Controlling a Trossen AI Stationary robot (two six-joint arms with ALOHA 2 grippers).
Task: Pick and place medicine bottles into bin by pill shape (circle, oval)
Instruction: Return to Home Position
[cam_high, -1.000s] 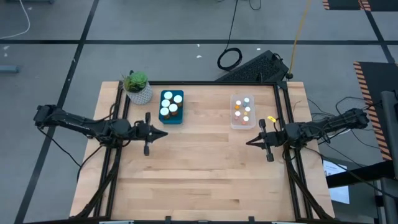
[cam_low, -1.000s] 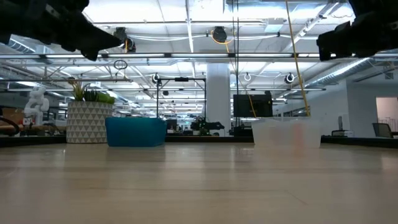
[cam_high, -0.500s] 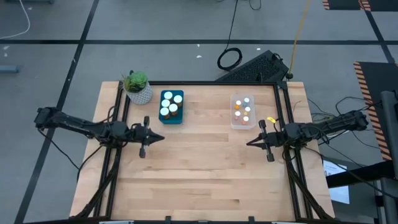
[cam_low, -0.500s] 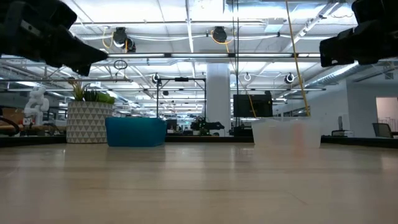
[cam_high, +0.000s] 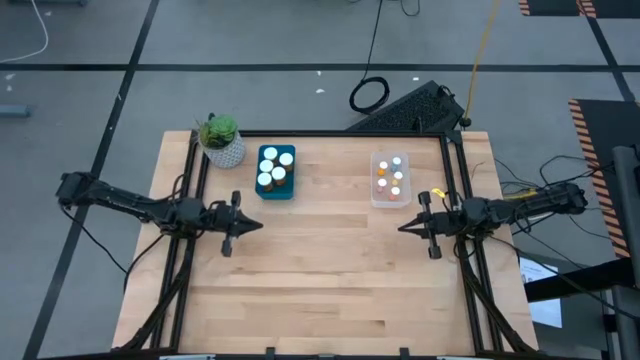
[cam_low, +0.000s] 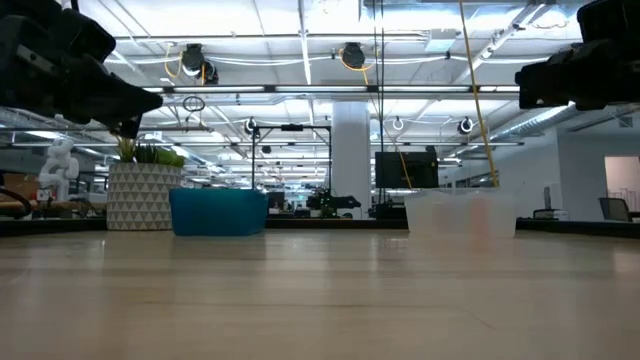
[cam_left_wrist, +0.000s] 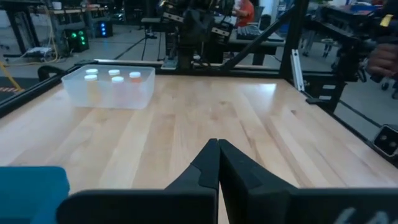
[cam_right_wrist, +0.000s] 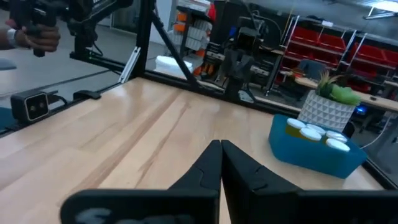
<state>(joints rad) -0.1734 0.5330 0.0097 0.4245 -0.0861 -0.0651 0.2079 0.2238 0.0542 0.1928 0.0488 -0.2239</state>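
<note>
Both end effectors — left (cam_high: 250, 225), right (cam_high: 404, 227) — pinched closed, empty, above smooth wooden table (cam_high: 320, 280).

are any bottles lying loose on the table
No, in the high view every bottle stands in the blue bin or the clear bin.

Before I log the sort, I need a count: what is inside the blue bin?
The blue bin holds medicine bottles; about five white caps show from above, packed close. Their bodies and pills are hidden by the caps and the bin's opaque walls.
</note>
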